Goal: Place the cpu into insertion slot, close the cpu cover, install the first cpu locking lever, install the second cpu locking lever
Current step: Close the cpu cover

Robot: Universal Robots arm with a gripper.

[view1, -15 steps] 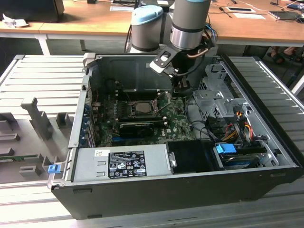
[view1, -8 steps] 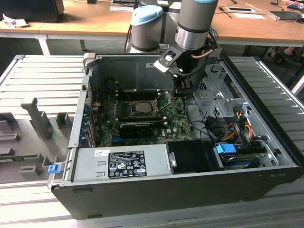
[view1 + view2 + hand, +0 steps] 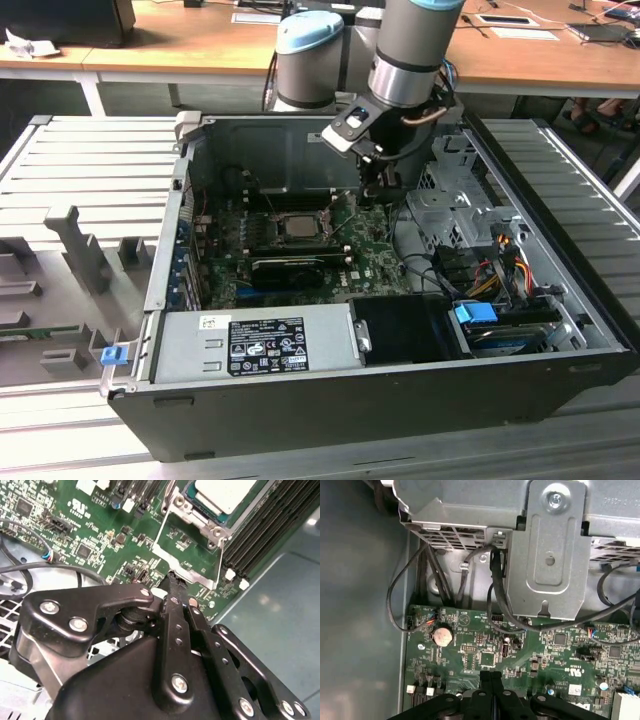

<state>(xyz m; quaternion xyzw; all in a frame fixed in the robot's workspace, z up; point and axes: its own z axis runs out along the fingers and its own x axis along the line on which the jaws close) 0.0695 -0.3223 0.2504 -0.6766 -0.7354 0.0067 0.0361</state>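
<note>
The cpu [image 3: 227, 492] sits in the insertion slot [image 3: 202, 511], and the cpu cover [image 3: 192, 575] lies swung open just beside that slot. The gripper [image 3: 172, 578], its 2 fingers pressed together, hangs at the cover's edge farthest from the slot. That likely gives a slim tip for nudging the cover.

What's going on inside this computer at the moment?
The robot arm has its claw down inside the open computer case, just over the motherboard. The cpu sits in the insertion slot, while the cpu cover lies swung open beside it. The claw is shut, with its tips at the cover's free edge. I cannot tell whether it is pinching that edge.
</note>
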